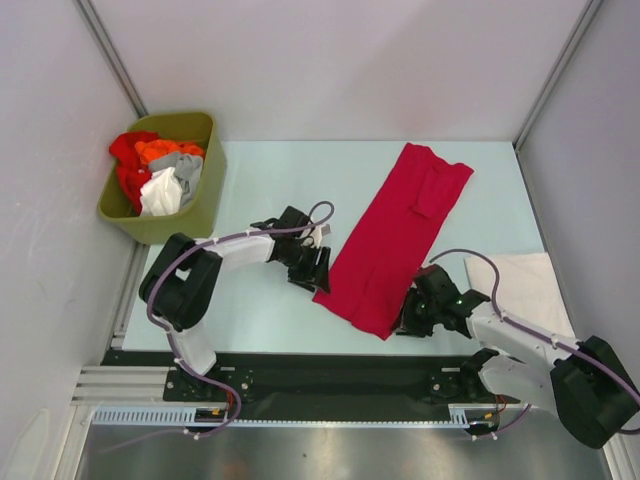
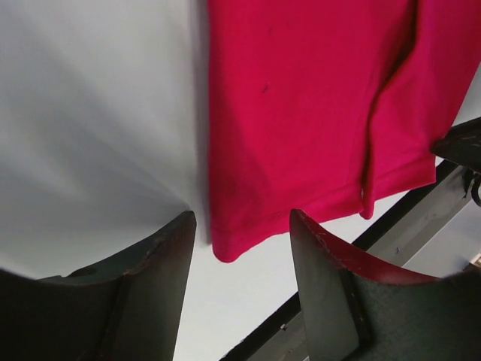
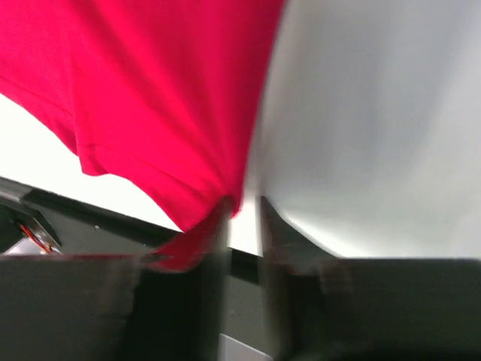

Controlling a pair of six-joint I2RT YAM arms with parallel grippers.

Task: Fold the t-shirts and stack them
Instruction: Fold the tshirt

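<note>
One pale table [image 1: 260,170] carries a crimson-red t-shirt [image 1: 395,235], which lies slantwise across it as a long folded strip. Well to that shirt's left sits an olive-green bin [image 1: 200,215], heaped with red, orange, grey and white t-shirts [image 1: 160,172]. An off-white t-shirt [image 1: 535,285] lies flat to the right of the crimson shirt's near end. At the crimson shirt's near left corner the left gripper [image 2: 242,226] stands wide and empty, the hem corner just ahead. At its near right corner the right gripper [image 3: 246,207] is parted narrowly, the hem touching one blurred finger [image 3: 214,241].
</note>
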